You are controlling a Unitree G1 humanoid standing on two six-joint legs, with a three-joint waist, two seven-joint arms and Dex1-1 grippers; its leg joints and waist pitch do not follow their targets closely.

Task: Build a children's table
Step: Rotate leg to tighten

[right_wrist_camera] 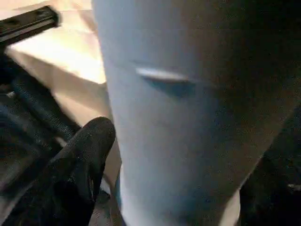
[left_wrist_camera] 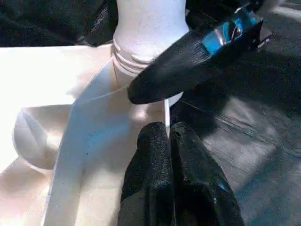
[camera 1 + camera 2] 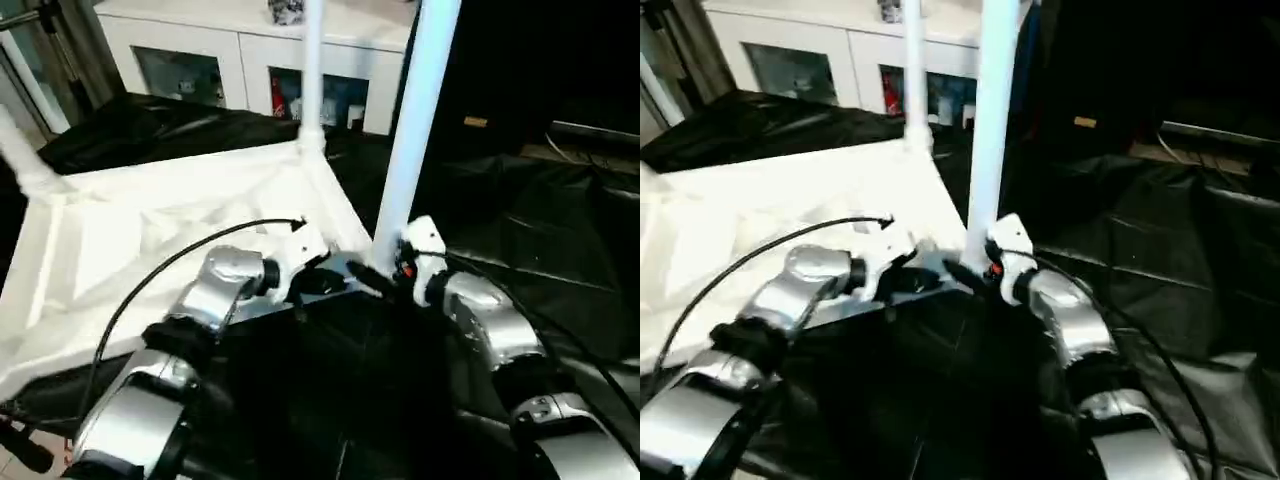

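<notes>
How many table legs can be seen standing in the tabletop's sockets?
3: the near leg by the right gripper, the far-corner leg, and a partly cropped one at the left corner. A fourth may be out of view.

Shiny silver robot arms
Black cables [image 3: 150,285] are running along the silver arms [image 3: 215,290]; black fingers [image 2: 174,179] are sticking out of white wrists [image 3: 300,250].

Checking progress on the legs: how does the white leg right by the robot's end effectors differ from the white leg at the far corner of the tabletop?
The near white round plastic tube leg stands at the upturned white plastic tabletop's near corner, while the far white tube leg rises from its far corner by the white cabinet. The near leg has the right end effector at its base; the far leg stands untouched. The near leg tilts slightly; the far leg looks straighter. Both are white round tubes standing in corner sockets.
</notes>
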